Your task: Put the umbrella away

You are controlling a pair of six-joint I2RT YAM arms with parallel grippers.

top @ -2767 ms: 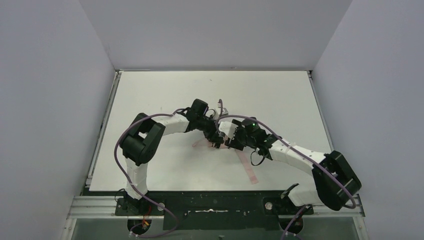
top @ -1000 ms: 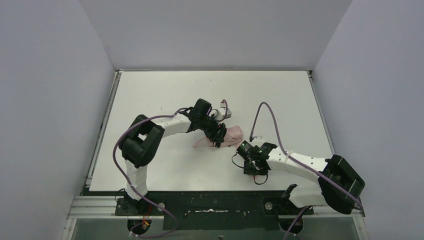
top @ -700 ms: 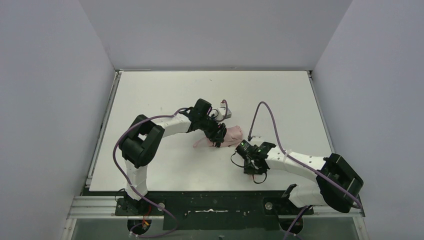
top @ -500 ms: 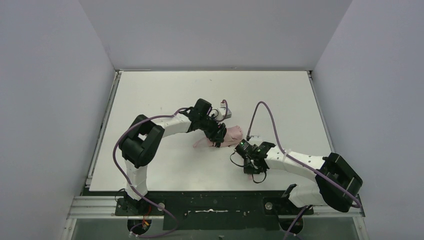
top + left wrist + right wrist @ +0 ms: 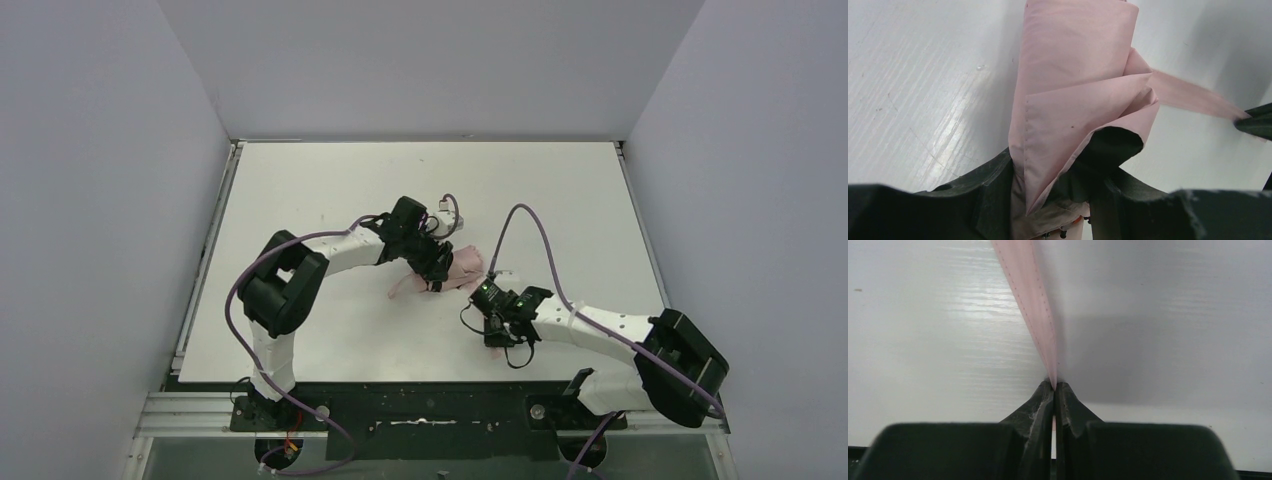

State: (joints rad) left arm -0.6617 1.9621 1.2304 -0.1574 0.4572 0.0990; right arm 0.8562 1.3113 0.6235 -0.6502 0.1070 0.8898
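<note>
- You see the white table (image 5: pixel 300 200) filling the middle of the top view.
- The umbrella (image 5: pixel 466 266), a loosely rolled bundle of pale pink fabric, lies at frame centre, its long axis running lower left to upper right.
- Your left gripper (image 5: pixel 437 274) clamps its folds.
- Your right gripper (image 5: pixel 1054 388) pinches the thin pink strap (image 5: pixel 1029 295), jaws pressed together.

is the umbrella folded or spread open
Folded: the umbrella is a rolled pink bundle, nothing fanned out, though its strap trails loose, not wrapped round.
</note>
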